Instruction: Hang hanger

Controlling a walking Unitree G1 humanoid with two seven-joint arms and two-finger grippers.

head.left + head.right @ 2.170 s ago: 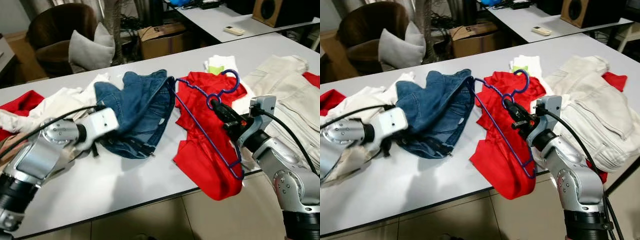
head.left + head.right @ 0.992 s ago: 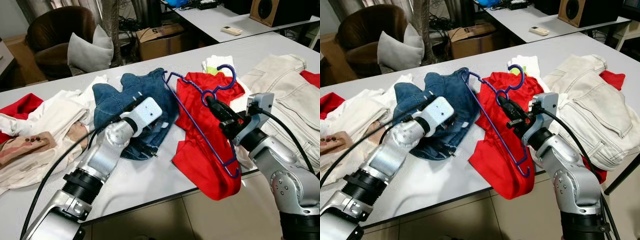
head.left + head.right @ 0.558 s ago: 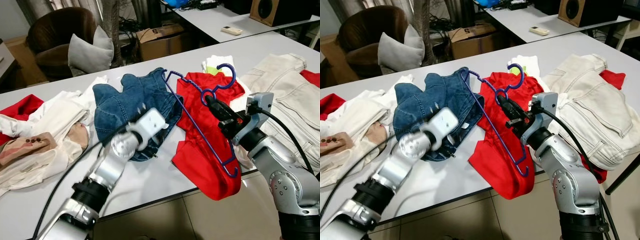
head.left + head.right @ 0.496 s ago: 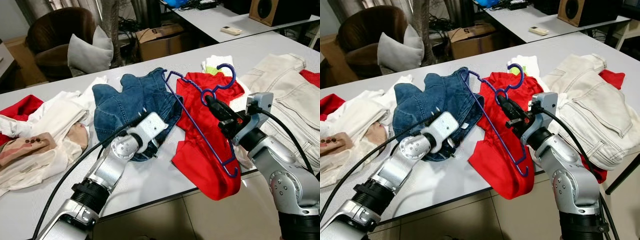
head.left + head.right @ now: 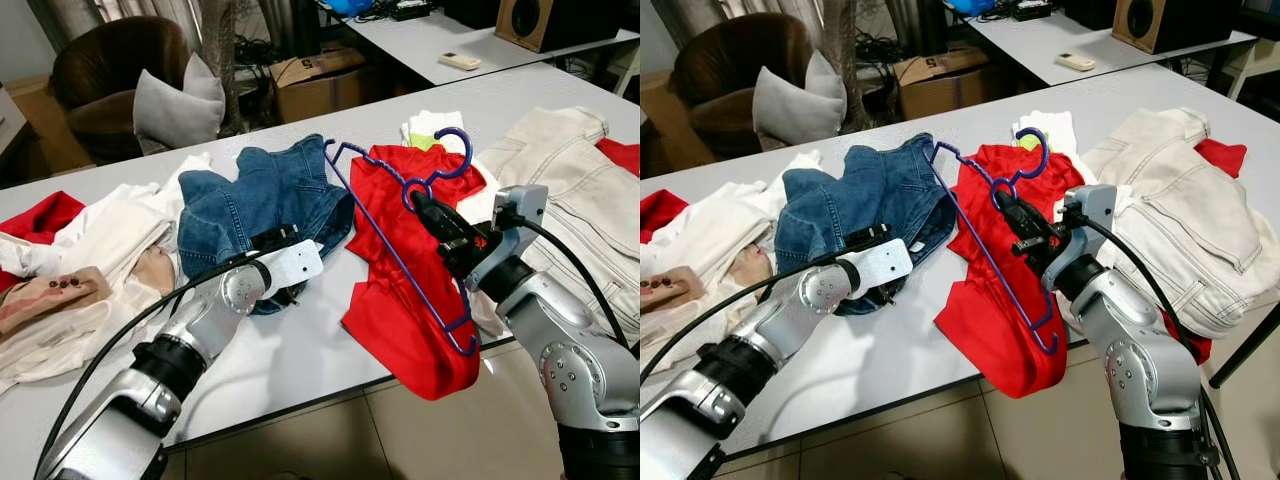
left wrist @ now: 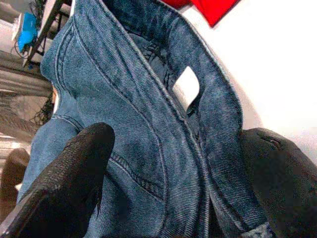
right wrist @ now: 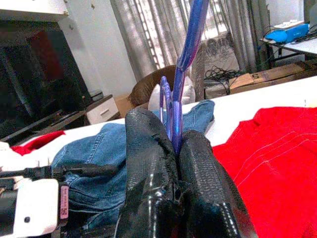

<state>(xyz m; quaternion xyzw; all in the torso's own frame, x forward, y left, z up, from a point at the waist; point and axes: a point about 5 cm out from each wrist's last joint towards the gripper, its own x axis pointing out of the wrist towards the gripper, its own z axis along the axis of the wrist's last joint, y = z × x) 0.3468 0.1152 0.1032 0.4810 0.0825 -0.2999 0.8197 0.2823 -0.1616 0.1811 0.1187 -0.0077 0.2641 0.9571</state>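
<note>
Holding the purple hanger (image 5: 400, 240) by its neck, just below the hook, your right gripper (image 5: 428, 212) had both black fingers pressed together on the plastic. The hanger stood tilted above the red garment (image 5: 405, 290), its hook at about 12 o'clock from the gripper and its long bar running down toward 5 o'clock, off the table edge. Your left gripper (image 5: 282, 262) was at 9 o'clock from the hanger, at the near edge of the blue denim piece (image 5: 255, 205). In the left wrist view its fingers (image 6: 74, 173) were spread wide, with the denim waistband (image 6: 163, 114) lying between them. The white table (image 5: 300, 360) also carried cream clothes (image 5: 90, 240) at the far left and pale trousers (image 5: 570, 190) at the right.
</note>
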